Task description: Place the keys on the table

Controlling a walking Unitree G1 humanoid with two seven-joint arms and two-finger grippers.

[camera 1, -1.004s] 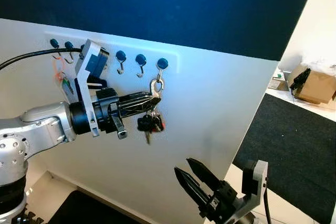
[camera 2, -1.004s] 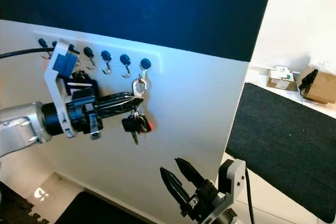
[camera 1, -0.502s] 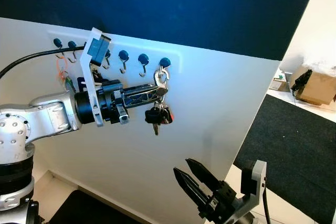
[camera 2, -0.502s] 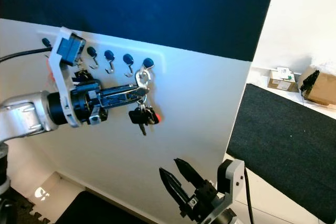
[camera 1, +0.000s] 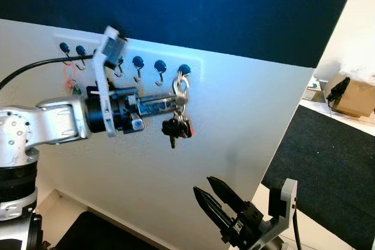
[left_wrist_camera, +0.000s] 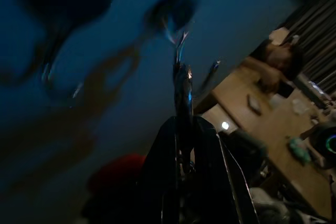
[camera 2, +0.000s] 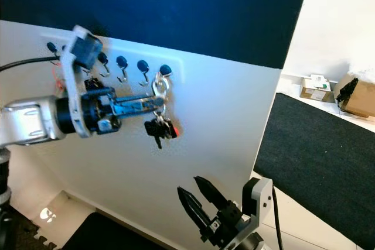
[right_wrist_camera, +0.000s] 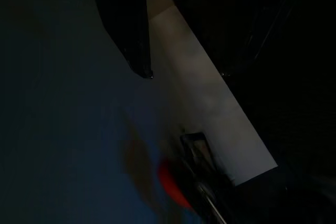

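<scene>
The keys (camera 1: 177,127) hang by their silver clip under the blue hook (camera 1: 184,70), the last of the row on the white wall panel (camera 1: 246,121). The left gripper (camera 1: 176,102) has risen since a second ago and its fingers are clenched on the clip, lifting it toward the hook's tip; I judge the bunch is nearly unhooked. The right gripper (camera 1: 212,200) waits below the keys, fingers parted. Right of the panel lie a dark rug (camera 1: 328,168) and a cardboard box (camera 1: 351,95).
</scene>
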